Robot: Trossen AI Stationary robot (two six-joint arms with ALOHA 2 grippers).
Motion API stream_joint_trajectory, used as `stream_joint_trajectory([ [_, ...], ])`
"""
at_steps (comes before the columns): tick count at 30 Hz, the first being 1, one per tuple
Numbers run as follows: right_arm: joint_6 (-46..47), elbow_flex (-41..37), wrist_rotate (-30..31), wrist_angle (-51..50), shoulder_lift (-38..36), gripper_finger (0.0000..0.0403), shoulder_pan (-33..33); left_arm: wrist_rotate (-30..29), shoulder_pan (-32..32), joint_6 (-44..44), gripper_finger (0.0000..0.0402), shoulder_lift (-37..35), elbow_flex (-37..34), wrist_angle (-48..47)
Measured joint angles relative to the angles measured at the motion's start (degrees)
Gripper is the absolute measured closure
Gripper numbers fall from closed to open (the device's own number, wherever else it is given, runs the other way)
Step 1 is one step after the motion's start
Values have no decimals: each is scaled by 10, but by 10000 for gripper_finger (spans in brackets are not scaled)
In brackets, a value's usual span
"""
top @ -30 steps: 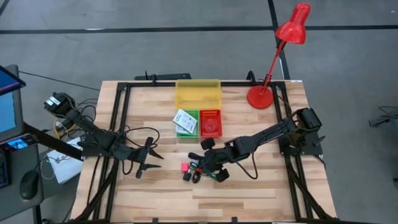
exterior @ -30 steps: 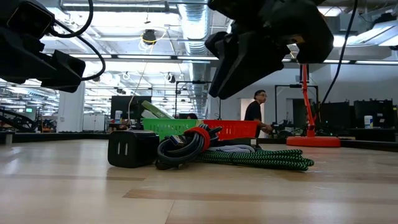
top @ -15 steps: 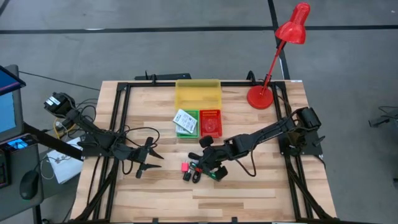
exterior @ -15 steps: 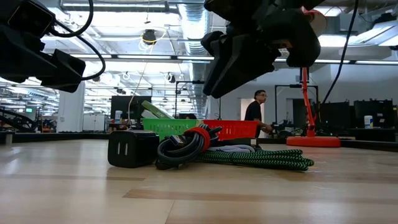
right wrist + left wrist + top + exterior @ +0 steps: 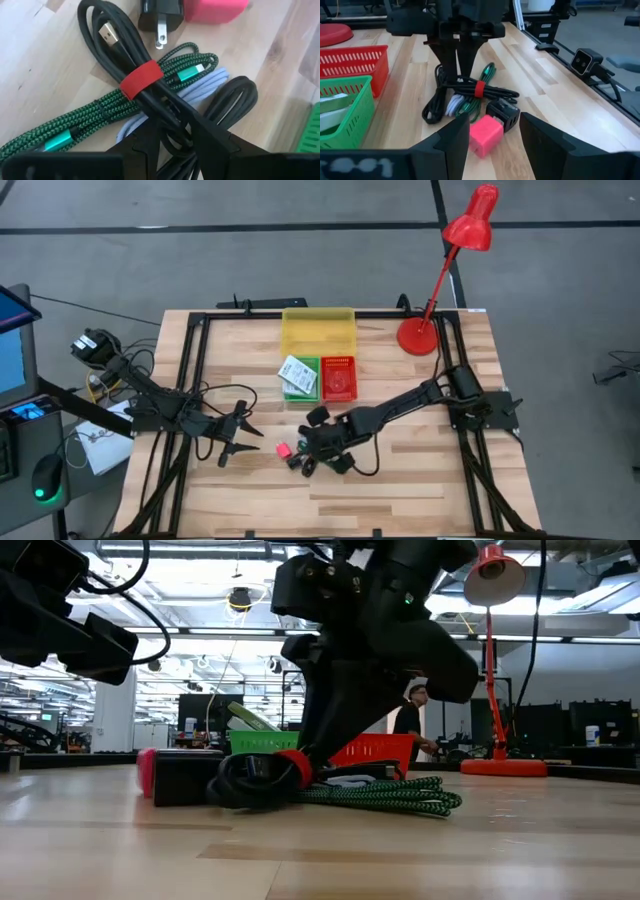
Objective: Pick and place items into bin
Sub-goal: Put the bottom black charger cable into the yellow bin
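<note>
A pile of small items lies at mid-table: a coiled black cable (image 5: 115,47) bound by a red strap (image 5: 142,75), a green braided cable (image 5: 95,120), a pale lavender cable (image 5: 202,85), a black wall plug (image 5: 504,112) and a pink cube charger (image 5: 284,450). My right gripper (image 5: 303,460) has come down on this pile and is part open around the black cable. My left gripper (image 5: 243,437) hovers open left of the pile, touching nothing. White printed packets lie in the green basket (image 5: 300,377). My right gripper has the black coiled cable between its two parted fingers, a short way from the red strap (image 5: 170,107). The fingers (image 5: 451,65) come from above, pointing down and slightly slanted. The coil still lies on the table among the other cables.
Toward the far edge stand a yellow bin (image 5: 318,330), the green basket and a red basket (image 5: 338,377). A red desk lamp (image 5: 420,335) stands at the far right corner. Bare wood lies near the pile's near side. A person shows in the room behind (image 5: 410,720).
My right gripper has moved toward the table's left and dropped onto the cable pile. The pile has slid a little leftward along the table. The pink cube charger has shifted with it and now shows beside the black plug in the low view.
</note>
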Motion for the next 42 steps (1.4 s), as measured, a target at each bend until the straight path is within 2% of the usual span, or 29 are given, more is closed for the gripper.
stream_joint_trajectory([
  [7, -1, 9, -2, -26, 1, 309, -3, 0, 0, 0, 235, 2, 0, 0],
  [14, 0, 6, -1, -34, 4, 389, -2, 1, 0, 0, 235, 1, 0, 1],
  [21, 0, 9, -3, -43, -2, 388, 2, 1, 0, 0, 235, 1, 0, 1],
  [29, -3, 86, 18, -142, -3, 395, 9, 1, 0, 0, 235, 1, 0, 1],
  [32, -20, 130, 65, -197, -3, 397, 10, 1, 0, 0, 235, 1, 0, 1],
  [36, -55, 184, 184, -266, -3, 398, -2, 1, 0, 0, 235, 1, 0, 1],
  [40, -81, 238, 293, -319, -3, 399, -38, 1, 0, 0, 235, 2, 0, 1],
  [42, -98, 262, 319, -330, -4, 399, -64, 1, 0, 0, 235, 2, 0, 1],
])
